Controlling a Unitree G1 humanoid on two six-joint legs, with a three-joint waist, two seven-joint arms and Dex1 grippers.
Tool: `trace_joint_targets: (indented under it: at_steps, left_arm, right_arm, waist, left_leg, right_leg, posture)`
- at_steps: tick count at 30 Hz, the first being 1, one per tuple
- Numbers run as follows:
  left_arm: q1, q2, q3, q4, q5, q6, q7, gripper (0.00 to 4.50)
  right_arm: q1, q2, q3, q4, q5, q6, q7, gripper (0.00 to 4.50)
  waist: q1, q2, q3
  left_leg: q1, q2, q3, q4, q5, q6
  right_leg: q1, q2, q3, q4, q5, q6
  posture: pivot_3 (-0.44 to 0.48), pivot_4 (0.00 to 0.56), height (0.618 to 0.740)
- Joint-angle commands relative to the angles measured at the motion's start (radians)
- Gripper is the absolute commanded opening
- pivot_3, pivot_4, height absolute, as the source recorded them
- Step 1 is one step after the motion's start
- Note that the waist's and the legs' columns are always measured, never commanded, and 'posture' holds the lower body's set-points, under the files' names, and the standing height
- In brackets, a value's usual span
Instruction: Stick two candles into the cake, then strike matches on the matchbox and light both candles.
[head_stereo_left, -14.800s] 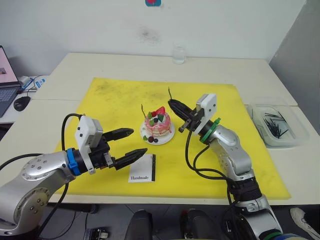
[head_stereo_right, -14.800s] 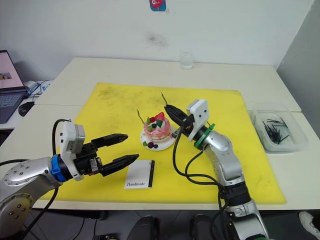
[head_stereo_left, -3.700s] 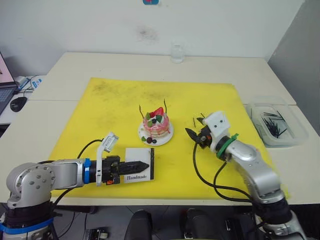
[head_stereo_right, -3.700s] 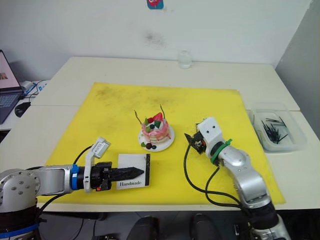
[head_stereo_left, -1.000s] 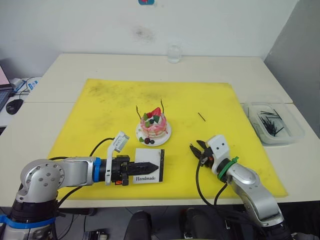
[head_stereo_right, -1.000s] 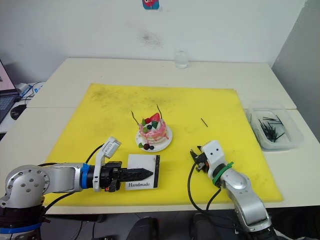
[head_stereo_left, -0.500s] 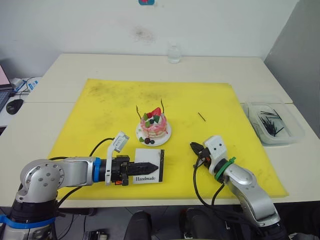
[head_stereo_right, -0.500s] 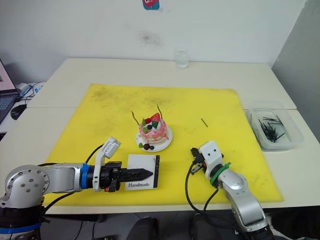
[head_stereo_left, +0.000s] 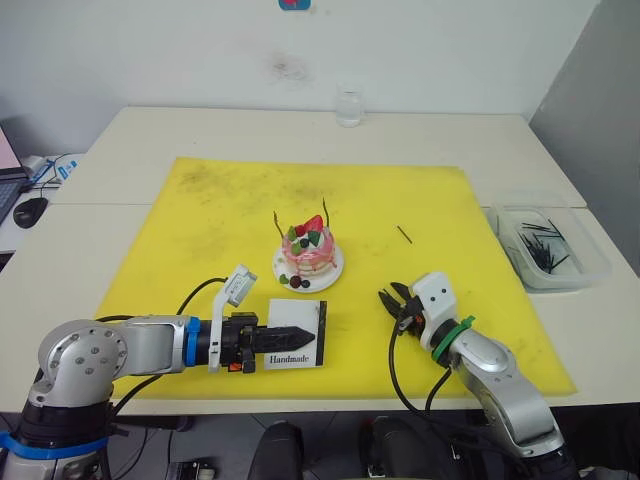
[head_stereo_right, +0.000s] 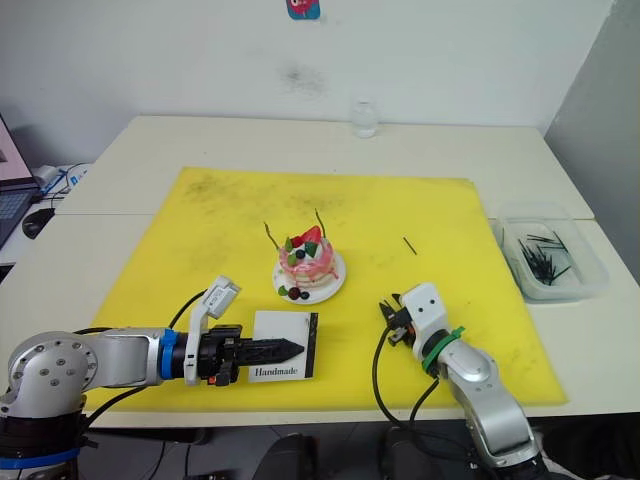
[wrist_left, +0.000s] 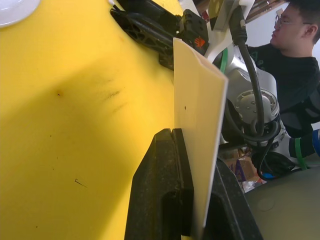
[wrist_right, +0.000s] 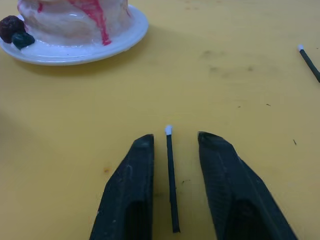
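On yellow mat (head_stereo_left: 220, 215): left pincer (head_stereo_left: 300, 334) grips matchbox (head_stereo_left: 298, 342); right pincer (wrist_right: 172, 142) open.

My two head eyes look forward and down over the surface (head_stereo_left: 200, 140), sharing the yellow mat (head_stereo_left: 230, 210). My left wrist camera sits close behind the matchbox (wrist_left: 200, 115). My right wrist camera skims low toward the cake (wrist_right: 75, 25).

Matchbox (wrist_left: 197, 135) seen edge-on in the left wrist view, lettering hidden. Cake (wrist_right: 75, 25) cut off by the frame edge in the right wrist view. Sticks in the tray (head_stereo_left: 548, 247) too small to tell apart. Laptop (head_stereo_left: 5, 150) cropped at the frame edge.
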Motion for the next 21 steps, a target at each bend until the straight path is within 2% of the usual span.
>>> trace_joint_targets:
  at_steps: [1, 18, 21]
  left_arm:
    - [-0.009, 0.012, 0.006, -0.012, -0.012, -0.013, -0.008, 0.00]
    - [-0.006, 0.011, 0.009, -0.012, -0.017, -0.012, -0.001, 0.00]
    - [-0.010, 0.010, 0.007, -0.008, -0.016, -0.011, -0.002, 0.00]
  right_arm:
    - [0.024, -0.012, 0.004, -0.012, -0.009, 0.013, 0.001, 1.24]
    - [0.057, 0.003, 0.001, -0.030, 0.002, -0.002, -0.006, 1.24]
    - [0.044, 0.015, 0.006, -0.014, 0.000, -0.007, -0.010, 0.66]
  waist:
    - [0.000, 0.000, 0.000]
    - [0.001, 0.000, 0.000]
    - [0.001, 0.000, 0.000]
  left_leg:
    - [0.000, 0.000, 0.000, 0.000, 0.000, 0.000]
    - [0.000, 0.000, 0.000, 0.000, 0.000, 0.000]
    - [0.000, 0.000, 0.000, 0.000, 0.000, 0.000]
  right_leg:
    - [0.000, 0.000, 0.000, 0.000, 0.000, 0.000]
    - [0.000, 0.000, 0.000, 0.000, 0.000, 0.000]
    - [0.000, 0.000, 0.000, 0.000, 0.000, 0.000]
  posture:
    - [0.000, 0.150, 0.740]
    - [0.000, 0.150, 0.740]
    - [0.000, 0.150, 0.740]
